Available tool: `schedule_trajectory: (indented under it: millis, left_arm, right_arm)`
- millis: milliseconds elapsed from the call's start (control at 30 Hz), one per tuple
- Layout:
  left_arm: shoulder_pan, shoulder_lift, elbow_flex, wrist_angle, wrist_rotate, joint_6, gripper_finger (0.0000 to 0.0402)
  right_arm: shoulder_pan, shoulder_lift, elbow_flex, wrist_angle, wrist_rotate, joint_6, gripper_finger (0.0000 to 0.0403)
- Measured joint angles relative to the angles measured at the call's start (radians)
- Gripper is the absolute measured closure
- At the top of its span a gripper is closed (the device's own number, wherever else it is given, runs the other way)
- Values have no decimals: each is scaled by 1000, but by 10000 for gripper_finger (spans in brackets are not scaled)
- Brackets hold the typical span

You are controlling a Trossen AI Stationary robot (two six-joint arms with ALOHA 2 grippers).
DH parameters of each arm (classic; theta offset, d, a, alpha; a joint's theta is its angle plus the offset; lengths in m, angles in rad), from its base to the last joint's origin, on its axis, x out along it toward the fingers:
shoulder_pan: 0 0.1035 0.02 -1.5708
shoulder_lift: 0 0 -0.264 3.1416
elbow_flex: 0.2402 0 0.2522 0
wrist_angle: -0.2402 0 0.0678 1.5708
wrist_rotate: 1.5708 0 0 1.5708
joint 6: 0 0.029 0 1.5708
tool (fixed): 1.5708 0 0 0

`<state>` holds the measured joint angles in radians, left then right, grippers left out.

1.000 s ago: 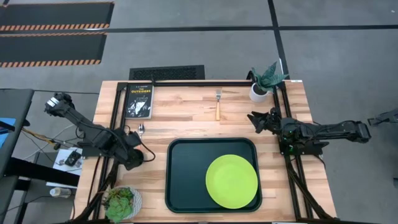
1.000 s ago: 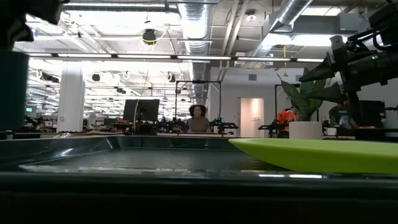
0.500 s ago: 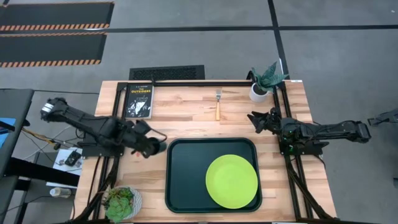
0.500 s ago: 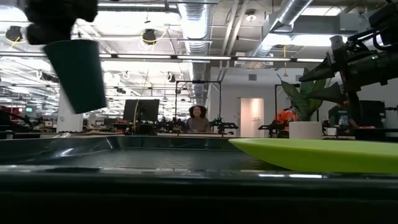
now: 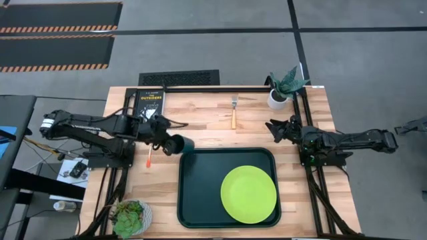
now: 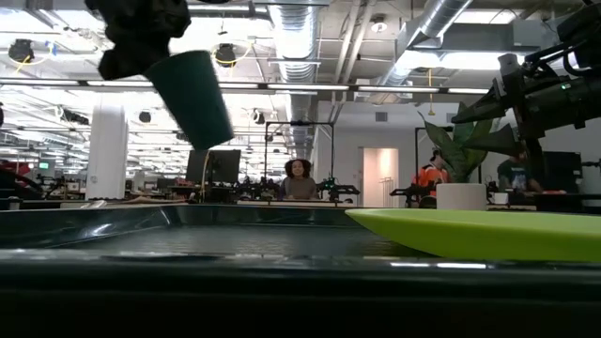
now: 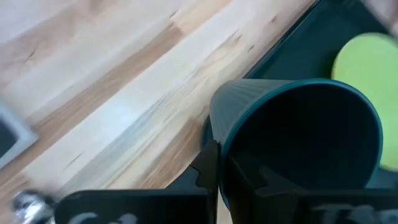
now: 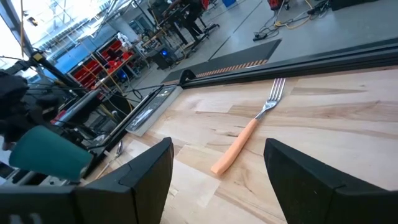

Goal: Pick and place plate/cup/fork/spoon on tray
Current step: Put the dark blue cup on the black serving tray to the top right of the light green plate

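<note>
The left pincer [image 5: 168, 141] is closed on the cup [image 5: 181, 144], carrying it tilted in the air just at the far-left corner of the tray [image 5: 193, 200], which stretches ahead of it. The plate [image 5: 248, 194] already lies on the tray, farther along from this pincer toward the opposite side. The spoon [image 5: 149, 157] lies on the desk [image 5: 200, 127] just beside the left pincer, off the tray. The right pincer [image 5: 273, 127] waits with its fingers spread apart, the fork [image 5: 234, 112] on the desk just ahead of it. So I judge one piece placed, the cup nearly there, fork and spoon left.
</note>
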<state>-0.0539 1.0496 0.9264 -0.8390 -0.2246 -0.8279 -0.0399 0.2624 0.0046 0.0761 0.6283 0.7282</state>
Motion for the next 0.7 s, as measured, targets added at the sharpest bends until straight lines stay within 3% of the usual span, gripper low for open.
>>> schedule_trajectory:
  millis: [133, 300, 700]
  left_arm:
    - [36, 26, 10, 80, 45, 37, 401]
    - [58, 148, 106, 58, 68, 127, 401]
    - [91, 550, 509, -7, 70, 425, 401]
  right_arm:
    - [0, 0, 0, 0, 1, -3, 127]
    - [-2, 9, 0, 1, 2, -3, 127]
    - [-2, 69, 0, 0, -2, 23, 127]
